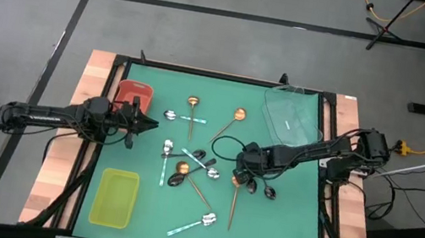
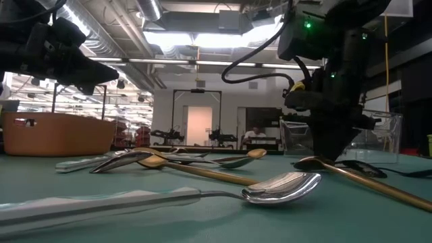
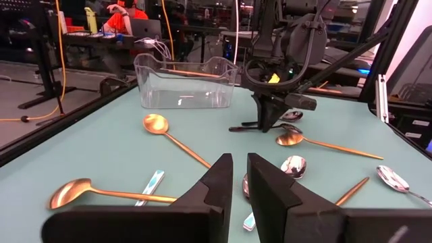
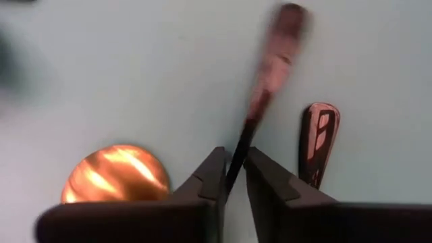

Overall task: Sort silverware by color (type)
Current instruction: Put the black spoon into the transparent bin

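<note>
Partly readable printed letters show on a box off the table. The green tabletop sits on a wooden frame over grey floor, with a workshop under strip lights beyond. The right end effector is down on the mat, fingers pinched on a black spoon beside a copper spoon. The left end effector hovers nearly closed, empty, by the red tray.
</note>
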`<state>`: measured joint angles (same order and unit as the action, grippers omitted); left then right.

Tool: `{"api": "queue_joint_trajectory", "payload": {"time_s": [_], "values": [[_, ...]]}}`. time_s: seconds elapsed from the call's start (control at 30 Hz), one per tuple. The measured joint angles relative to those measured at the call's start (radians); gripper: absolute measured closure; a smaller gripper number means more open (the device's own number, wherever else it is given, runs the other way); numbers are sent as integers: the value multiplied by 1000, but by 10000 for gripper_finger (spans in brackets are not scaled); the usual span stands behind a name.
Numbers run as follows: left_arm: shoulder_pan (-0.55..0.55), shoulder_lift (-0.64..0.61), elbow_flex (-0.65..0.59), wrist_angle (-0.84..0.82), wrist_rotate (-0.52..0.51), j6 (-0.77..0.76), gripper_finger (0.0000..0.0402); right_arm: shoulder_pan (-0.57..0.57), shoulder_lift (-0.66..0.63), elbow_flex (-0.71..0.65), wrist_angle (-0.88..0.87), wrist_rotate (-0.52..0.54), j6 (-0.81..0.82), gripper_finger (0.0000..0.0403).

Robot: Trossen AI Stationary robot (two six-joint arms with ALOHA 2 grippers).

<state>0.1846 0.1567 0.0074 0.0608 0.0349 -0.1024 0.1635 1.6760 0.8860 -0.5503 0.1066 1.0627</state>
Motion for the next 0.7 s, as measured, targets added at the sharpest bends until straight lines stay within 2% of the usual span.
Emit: {"api": "queue_joint_trajectory", "payload": {"time_s": [0.13,0.7], "values": [[0,0,0,0,0,0,363,0,0,0,3,7,-26,397],[0,0,0,0,0,0,363,0,0,0,6,17,-49,401]]}}
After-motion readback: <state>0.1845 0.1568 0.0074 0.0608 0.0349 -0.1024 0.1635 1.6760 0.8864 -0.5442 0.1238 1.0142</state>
